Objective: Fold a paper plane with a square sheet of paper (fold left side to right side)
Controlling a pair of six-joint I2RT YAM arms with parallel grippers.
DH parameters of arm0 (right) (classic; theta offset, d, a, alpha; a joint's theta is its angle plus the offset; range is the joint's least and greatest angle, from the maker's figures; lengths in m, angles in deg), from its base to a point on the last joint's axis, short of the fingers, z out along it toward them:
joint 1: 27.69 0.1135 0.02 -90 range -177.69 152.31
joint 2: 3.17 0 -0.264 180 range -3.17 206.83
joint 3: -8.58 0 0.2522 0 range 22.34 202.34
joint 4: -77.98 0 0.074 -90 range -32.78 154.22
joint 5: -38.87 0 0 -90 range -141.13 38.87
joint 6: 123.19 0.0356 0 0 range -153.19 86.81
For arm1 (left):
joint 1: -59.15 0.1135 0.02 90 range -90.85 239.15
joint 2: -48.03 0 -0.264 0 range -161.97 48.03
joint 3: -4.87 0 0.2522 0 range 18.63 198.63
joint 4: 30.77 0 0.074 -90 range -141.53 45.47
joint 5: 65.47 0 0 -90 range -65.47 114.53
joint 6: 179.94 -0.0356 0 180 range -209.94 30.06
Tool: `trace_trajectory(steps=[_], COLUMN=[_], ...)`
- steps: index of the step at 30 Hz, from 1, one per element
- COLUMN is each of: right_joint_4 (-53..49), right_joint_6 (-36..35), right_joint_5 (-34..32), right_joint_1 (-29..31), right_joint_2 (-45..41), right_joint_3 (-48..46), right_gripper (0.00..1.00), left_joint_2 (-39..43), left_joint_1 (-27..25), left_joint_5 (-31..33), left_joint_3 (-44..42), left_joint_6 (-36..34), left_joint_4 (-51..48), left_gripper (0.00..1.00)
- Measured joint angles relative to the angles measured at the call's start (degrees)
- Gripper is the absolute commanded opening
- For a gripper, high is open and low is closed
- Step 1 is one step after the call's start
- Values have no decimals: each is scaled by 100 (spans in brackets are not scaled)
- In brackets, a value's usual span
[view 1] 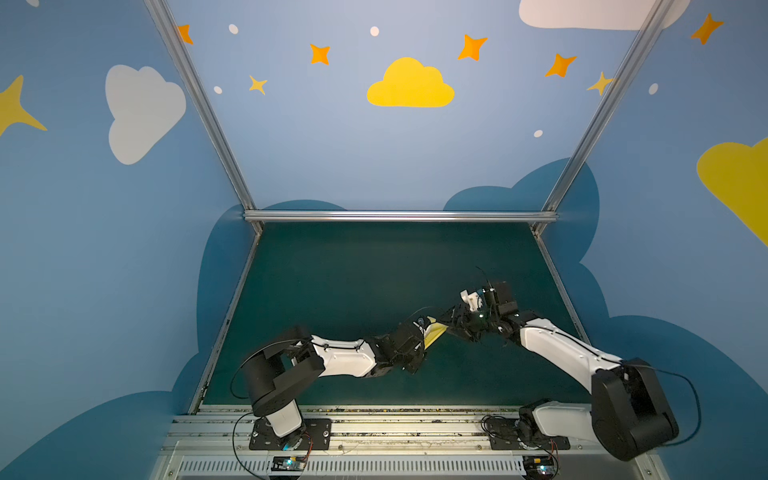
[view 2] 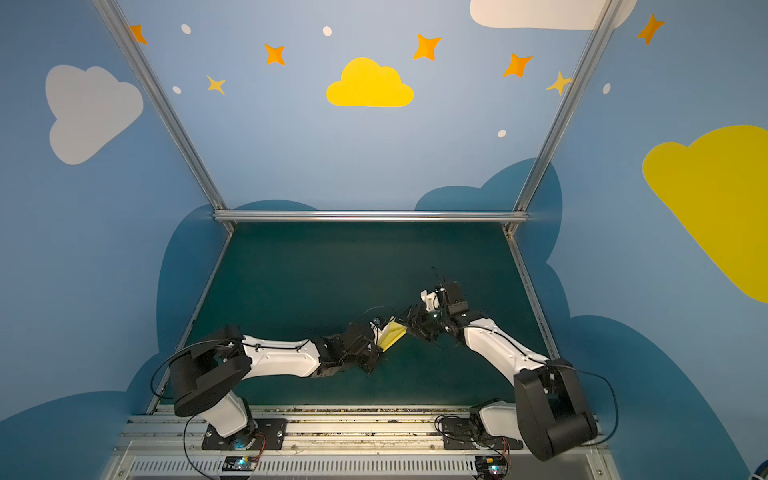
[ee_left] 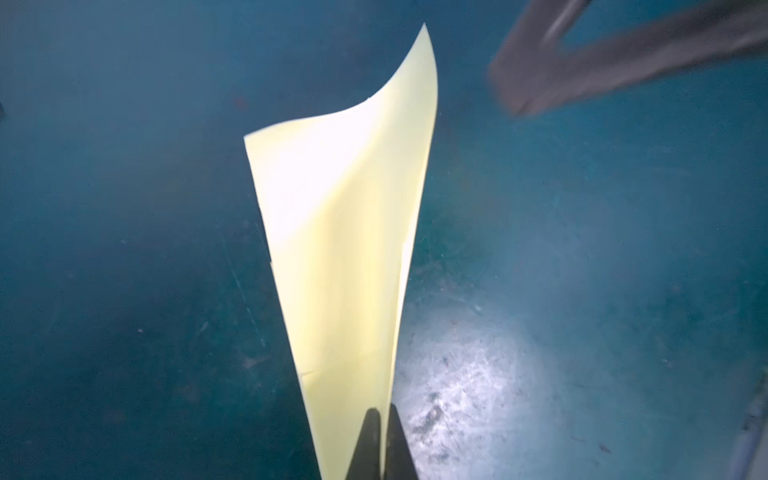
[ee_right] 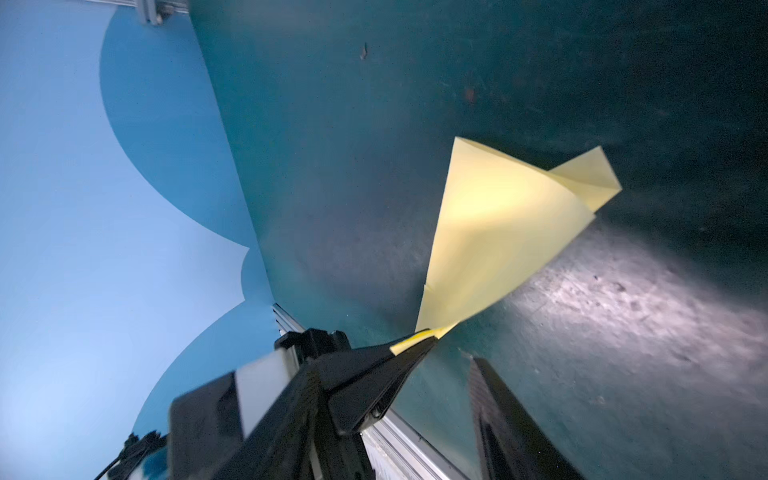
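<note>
A scuffed teal mat [view 1: 353,282] lay between cloud-painted blue walls [view 1: 332,158]. Mid-frame, the left gripper [ee_left: 380,411] pinched the paper plane [view 1: 434,336] aloft, with the right gripper [view 1: 451,319] spread beside it (the arms hid most of the paper in both top views).

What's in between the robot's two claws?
The folded yellow paper: both top views show it between them. The left gripper pinches its narrow end, as the left wrist view shows; the right gripper is open, not holding it.
</note>
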State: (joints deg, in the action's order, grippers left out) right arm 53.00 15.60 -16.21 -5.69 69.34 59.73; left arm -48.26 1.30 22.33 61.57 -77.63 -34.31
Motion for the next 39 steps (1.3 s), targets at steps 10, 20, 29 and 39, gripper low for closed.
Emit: trace_trajectory(steps=[10,20,29,39], right_joint_4=[216,793,1370,1709], right_joint_6=[-306,-402,-295,-216], right_joint_5=[-79,22,-7,-39], right_joint_1=[11,717,1130,1259], right_joint_2=[-308,214,999,1453], right_joint_3=[-1067,-1045,-680,-560], right_gripper=[5,0,0,0], left_joint_2=[-118,-234,-306,-306], left_joint_1=[323,348,404,433], left_joint_5=[-938,-1327,-1491,-1532], left_joint_3=[146,260,260,260], left_joint_6=[404,492,531,533], left_joint_4=[-334,-413,-413,-415], left_gripper=[3,3,3,3])
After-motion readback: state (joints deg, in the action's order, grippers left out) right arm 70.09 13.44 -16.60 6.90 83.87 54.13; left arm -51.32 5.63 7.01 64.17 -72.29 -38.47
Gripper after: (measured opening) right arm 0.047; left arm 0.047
